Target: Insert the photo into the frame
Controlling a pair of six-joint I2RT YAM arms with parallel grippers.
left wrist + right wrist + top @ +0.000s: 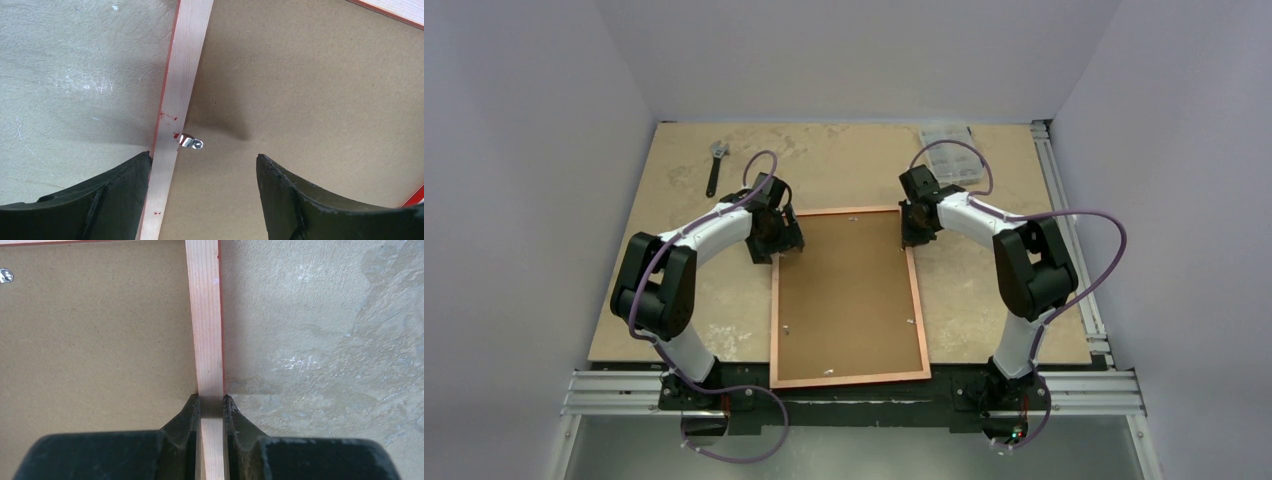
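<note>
The frame (777,330) lies face down in the middle of the table, pale wood back up, red edges showing, with the brown backing board (844,300) inside it. The photo is hidden. My left gripper (786,243) is open over the frame's far left corner; in the left wrist view its jaws straddle the left rail (181,90) above a small metal clip (191,142). My right gripper (911,232) is shut on the frame's right rail (206,330) near the far right corner, one finger on each side of the wood.
A wrench (715,165) lies at the far left of the table. A clear plastic parts box (951,148) stands at the far right. More metal clips (786,329) sit along the backing board's edges. The frame's near edge overhangs the table's front.
</note>
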